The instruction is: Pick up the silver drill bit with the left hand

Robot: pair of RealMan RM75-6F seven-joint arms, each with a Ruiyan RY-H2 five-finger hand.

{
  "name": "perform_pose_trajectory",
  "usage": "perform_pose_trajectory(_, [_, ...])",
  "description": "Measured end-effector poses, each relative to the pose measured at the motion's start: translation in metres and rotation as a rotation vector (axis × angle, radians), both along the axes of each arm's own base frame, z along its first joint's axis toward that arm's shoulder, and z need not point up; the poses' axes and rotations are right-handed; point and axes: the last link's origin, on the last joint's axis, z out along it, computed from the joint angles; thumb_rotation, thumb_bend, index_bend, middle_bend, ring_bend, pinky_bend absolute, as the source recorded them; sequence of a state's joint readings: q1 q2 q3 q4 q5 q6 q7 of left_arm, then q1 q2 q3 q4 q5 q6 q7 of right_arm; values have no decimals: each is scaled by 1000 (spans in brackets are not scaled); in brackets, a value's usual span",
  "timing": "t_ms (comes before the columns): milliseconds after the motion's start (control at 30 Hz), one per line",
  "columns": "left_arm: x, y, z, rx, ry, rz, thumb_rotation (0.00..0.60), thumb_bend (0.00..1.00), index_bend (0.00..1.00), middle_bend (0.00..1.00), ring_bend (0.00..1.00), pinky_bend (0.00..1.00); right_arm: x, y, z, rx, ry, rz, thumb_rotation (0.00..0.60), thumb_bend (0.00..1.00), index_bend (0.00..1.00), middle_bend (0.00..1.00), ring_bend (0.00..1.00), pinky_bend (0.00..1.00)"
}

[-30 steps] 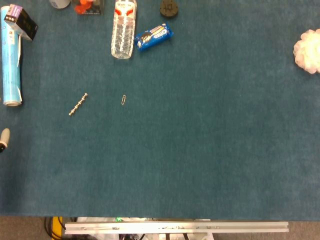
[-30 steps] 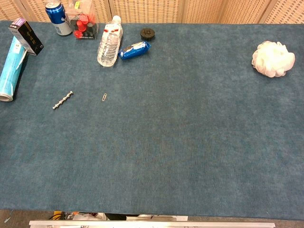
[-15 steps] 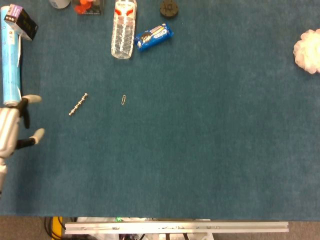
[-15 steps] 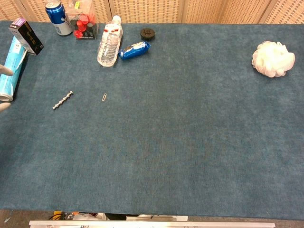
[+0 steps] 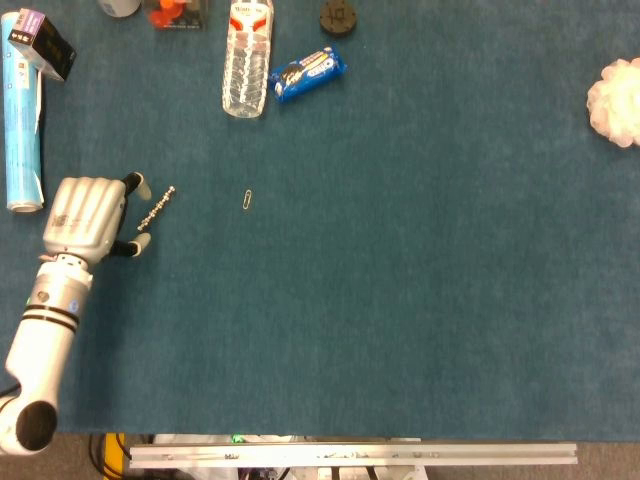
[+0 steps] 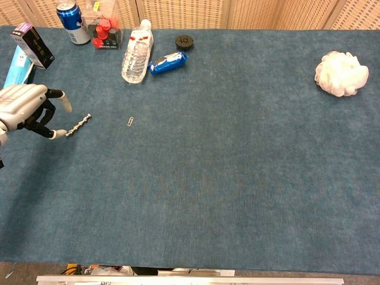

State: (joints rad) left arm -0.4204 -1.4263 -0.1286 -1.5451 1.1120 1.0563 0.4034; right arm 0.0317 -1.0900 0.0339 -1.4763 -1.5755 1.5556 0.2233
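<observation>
The left hand hovered over the blue carpeted table at its left edge, palm down, fingers apart and holding nothing; whether any fingertip touched the table could not be told. The right hand was out of both views.

Beyond the hand and a little to its left lay a light-blue cylindrical roll with a black-and-purple box resting across its far end; the print on both was too small to read.

Just to the right of the fingertips lay the silver drill bit, a slim, knobbly metal rod flat on the carpet. Its long axis ran diagonally, the near end pointing toward the hand and the far end pointing away and to the right. The near end sat just beside the lower fingertip, though contact could not be made out.

Further right of the bit, apart from it, lay a small silver paper clip.

Far beyond the hand stood a blue drinks can and a clear box of red pieces. To their right lay a clear plastic water bottle with a red-and-white label, its lettering not legible, then a blue snack packet and a black round knob.

At the far right edge sat a white mesh bath puff.
</observation>
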Motion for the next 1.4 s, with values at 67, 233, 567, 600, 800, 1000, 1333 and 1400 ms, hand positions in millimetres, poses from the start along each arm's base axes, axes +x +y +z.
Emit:
perform_pose_trajectory(67, [-2,4,-5,1,5,20,600,191,400,807,790,773,-1,0,0,0,0,-2,600,251,82,119,77,106])
perform_pose_trajectory(233, [-8,10,-15,12,33,52,600,190,393,810,793,773,-2,0,0,-1,0,-7,600,252,82,119,77,105])
perform_pose_trajectory(567, [-15,13,-25,10,40,80,600,190,385,810,794,774,-3,-1,1,-1,0,-12,600,251,82,119,77,106])
perform_pose_trajectory(600, [-15,13,-26,8,38,80,600,191,383,810,793,774,-3,0,1,-2,0,-12,600,252,82,119,77,106])
perform_pose_trajectory(800, [-15,14,-30,9,45,82,600,190,375,811,795,774,-4,1,2,-5,3,-16,600,252,82,119,77,106])
perform_pose_trajectory(1000, [-20,19,-33,21,77,88,600,190,374,812,796,775,-5,2,4,-11,3,-18,600,252,82,119,77,106])
perform_pose_trajectory(1333, [-30,34,-29,65,122,101,600,190,379,814,797,775,-4,2,3,-11,0,-12,600,251,82,119,77,106])
perform_pose_trajectory(1400, [-32,36,-28,73,121,109,600,191,392,816,798,777,-4,2,4,-13,0,-12,600,251,82,119,77,105])
